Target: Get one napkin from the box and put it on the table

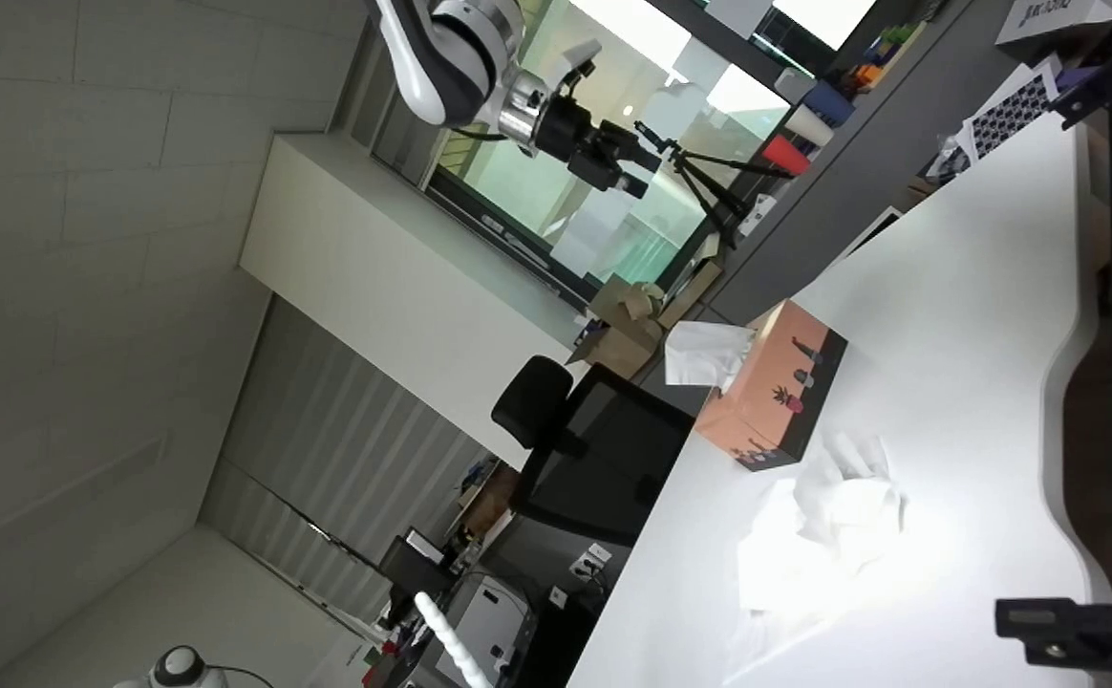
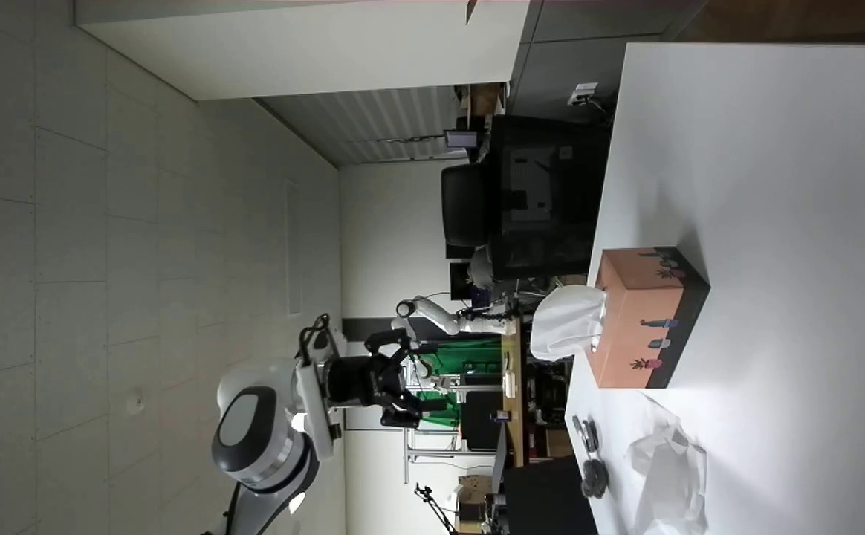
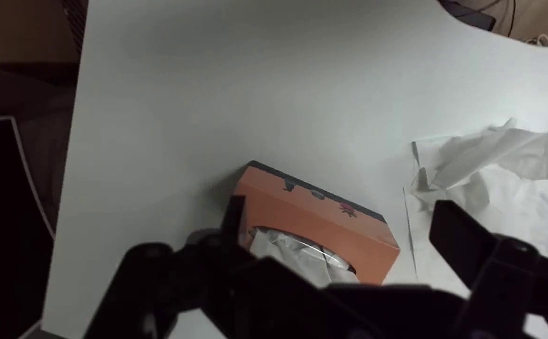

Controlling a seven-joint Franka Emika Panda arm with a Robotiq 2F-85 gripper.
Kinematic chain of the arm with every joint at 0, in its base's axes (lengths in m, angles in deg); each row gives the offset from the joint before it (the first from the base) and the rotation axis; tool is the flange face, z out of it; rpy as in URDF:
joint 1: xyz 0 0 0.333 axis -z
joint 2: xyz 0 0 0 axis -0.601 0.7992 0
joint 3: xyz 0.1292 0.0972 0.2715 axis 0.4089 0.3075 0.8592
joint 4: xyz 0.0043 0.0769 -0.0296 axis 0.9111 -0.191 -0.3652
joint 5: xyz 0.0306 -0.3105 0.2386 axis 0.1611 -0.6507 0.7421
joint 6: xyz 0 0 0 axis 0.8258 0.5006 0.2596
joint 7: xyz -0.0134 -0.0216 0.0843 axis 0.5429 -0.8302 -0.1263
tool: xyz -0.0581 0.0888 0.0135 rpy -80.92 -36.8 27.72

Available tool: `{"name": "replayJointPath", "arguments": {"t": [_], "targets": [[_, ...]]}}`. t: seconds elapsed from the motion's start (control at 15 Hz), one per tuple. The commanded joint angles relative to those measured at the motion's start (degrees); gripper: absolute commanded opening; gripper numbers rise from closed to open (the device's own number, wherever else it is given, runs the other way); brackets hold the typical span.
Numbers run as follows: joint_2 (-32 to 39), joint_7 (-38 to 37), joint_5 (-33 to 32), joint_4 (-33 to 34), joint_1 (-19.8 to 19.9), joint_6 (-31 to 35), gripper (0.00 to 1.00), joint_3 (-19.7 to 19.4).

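The napkin box (image 1: 776, 387) is salmon-coloured with a dark base band and plant pictures, and it stands on the white table (image 1: 986, 287). It also shows in an exterior view (image 2: 648, 319) and in the wrist view (image 3: 302, 207). A white napkin (image 1: 707, 352) sticks out of its slot, also in an exterior view (image 2: 566, 323); its end is hidden by the gripper in the wrist view (image 3: 297, 256). Crumpled napkins (image 1: 843, 526) lie beside the box, also in the wrist view (image 3: 504, 160). My gripper (image 3: 342, 207) is open and empty, high above the table and apart from the box.
A black chair (image 1: 594, 459) stands beyond the table edge near the box. Small dark objects (image 2: 592, 461) lie at the table edge by the crumpled napkins. A black bracket (image 1: 1043, 621) sits at the table's curved edge.
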Motion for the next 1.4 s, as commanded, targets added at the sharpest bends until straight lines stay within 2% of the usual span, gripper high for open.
{"name": "replayJointPath", "arguments": {"t": [0.0, 0.27, 0.53, 0.6, 0.8, 1.33], "targets": [[11.37, 12.05, 1.08, 7.76, -0.2, 2.21, 1.0, -0.28], [21.36, 23.32, -0.04, 15.26, 0.95, 2.44, 1.0, 2.33], [27.3, 35.72, 1.91, 21.4, 2.11, -0.51, 1.0, 5.64], [24.65, 30.48, 0.58, 16.75, 1.66, 2.75, 1.0, 4.78], [27.02, 33.85, 0.97, 19.5, 1.76, 1.25, 1.0, 5.77], [27.09, 34.96, 1.42, 19.98, 2.01, 0.78, 1.0, 5.77]]}}
